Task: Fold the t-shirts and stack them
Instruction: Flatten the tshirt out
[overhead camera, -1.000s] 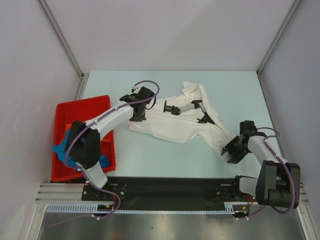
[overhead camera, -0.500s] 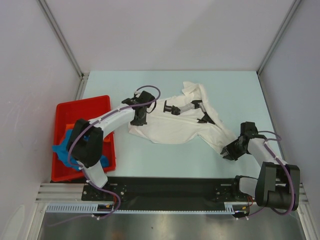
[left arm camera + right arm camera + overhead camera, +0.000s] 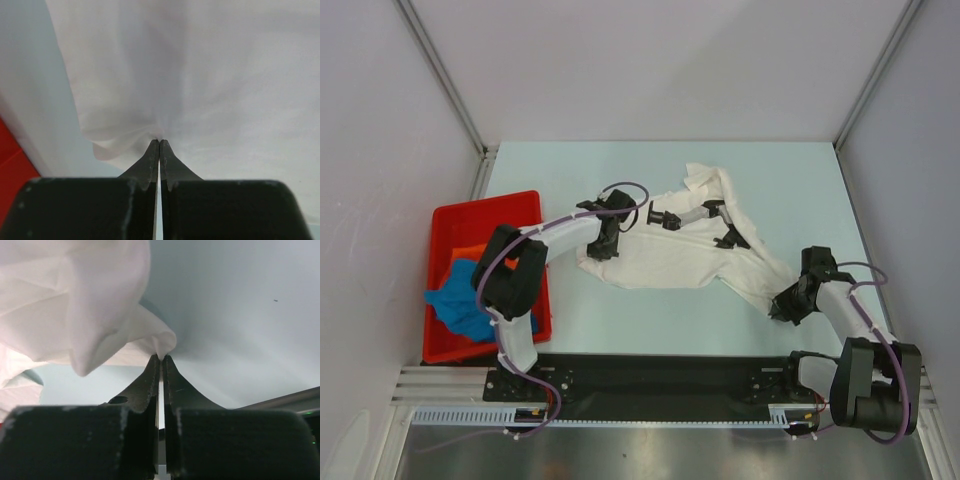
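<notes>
Left gripper [image 3: 602, 250] has its jaws pressed together on a pinch of white cloth, the left edge of the white t-shirt [image 3: 670, 258]; in the left wrist view the fingertips [image 3: 154, 150] meet on a small puckered fold of that shirt [image 3: 200, 75]. Right gripper [image 3: 779, 308] is likewise closed tight on the shirt's other end, and its own camera shows the tips [image 3: 161, 357] nipping a bunched corner of the white fabric [image 3: 75, 300].

The shirt lies rumpled on the table between the two grippers, stretching from the left one across and down to the right one. A black printed graphic [image 3: 666, 218] sits on the cloth just beyond and to the right of the left gripper, in several broken dark shapes; no letters or brand can be read in it, and no other writing shows anywhere.

Well to the left of the left gripper stands a red bin [image 3: 490, 205], touching the table's left edge. A blue t-shirt [image 3: 460, 300] is heaped in it and hangs over its near left rim, with an orange t-shirt [image 3: 470, 252] beneath it.

The table [image 3: 620, 310] is a smooth pale blue-green surface. Plain white panels wall it on three sides, joined by grey metal posts [image 3: 440, 75]. A black base plate [image 3: 660, 375] carries both arms at the near edge, and purple cables [image 3: 620, 188] loop along them.
</notes>
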`<state>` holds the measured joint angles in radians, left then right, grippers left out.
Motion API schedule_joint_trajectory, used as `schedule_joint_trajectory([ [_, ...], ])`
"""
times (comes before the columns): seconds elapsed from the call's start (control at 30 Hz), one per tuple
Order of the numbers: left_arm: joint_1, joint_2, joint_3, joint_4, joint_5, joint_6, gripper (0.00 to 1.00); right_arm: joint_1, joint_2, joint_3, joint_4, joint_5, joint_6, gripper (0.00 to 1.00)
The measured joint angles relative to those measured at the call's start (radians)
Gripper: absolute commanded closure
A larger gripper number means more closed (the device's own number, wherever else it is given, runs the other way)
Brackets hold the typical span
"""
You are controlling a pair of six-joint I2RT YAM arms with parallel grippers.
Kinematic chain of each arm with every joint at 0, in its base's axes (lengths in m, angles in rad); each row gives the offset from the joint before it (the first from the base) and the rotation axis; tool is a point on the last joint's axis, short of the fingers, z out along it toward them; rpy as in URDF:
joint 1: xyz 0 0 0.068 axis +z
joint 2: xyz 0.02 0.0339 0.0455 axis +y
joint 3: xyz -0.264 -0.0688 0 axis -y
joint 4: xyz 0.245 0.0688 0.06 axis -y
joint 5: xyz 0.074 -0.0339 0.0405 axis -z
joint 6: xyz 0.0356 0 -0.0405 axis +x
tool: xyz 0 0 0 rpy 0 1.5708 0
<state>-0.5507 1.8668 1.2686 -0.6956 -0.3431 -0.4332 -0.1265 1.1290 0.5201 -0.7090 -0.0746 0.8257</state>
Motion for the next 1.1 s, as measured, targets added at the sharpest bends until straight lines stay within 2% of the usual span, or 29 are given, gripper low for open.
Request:
schedule_joint_trajectory([
  [0.23, 0.0, 0.033, 0.0, 0.001, 0.007, 0.0, 0.92, 0.0, -0.006, 0.016, -0.019, 0.006, -0.048, 1.0],
  [0.27, 0.0, 0.033, 0.0, 0.001, 0.008, -0.001, 1.0, 0.0, -0.005, 0.02, -0.023, 0.006, -0.055, 1.0],
  [0.53, 0.0, 0.005, 0.01, -0.04, -0.005, -0.011, 1.0, 0.016, 0.023, 0.175, -0.092, 0.019, -0.12, 1.0],
  [0.63, 0.0, -0.051, 0.067, -0.09, -0.032, -0.012, 1.0, 0.02, 0.029, 0.311, -0.121, 0.024, -0.14, 1.0],
  [0.73, 0.002, -0.105, 0.195, -0.131, -0.07, -0.011, 1.0, 0.008, 0.061, 0.481, -0.145, 0.029, -0.16, 1.0],
  [0.87, 0.017, -0.137, 0.407, -0.171, -0.109, -0.01, 1.0, -0.032, 0.165, 0.749, -0.157, 0.032, -0.181, 1.0],
  [1.1, 0.106, -0.142, 0.71, -0.221, -0.18, 0.029, 1.0, -0.08, 0.36, 1.223, -0.181, 0.024, -0.2, 1.0],
])
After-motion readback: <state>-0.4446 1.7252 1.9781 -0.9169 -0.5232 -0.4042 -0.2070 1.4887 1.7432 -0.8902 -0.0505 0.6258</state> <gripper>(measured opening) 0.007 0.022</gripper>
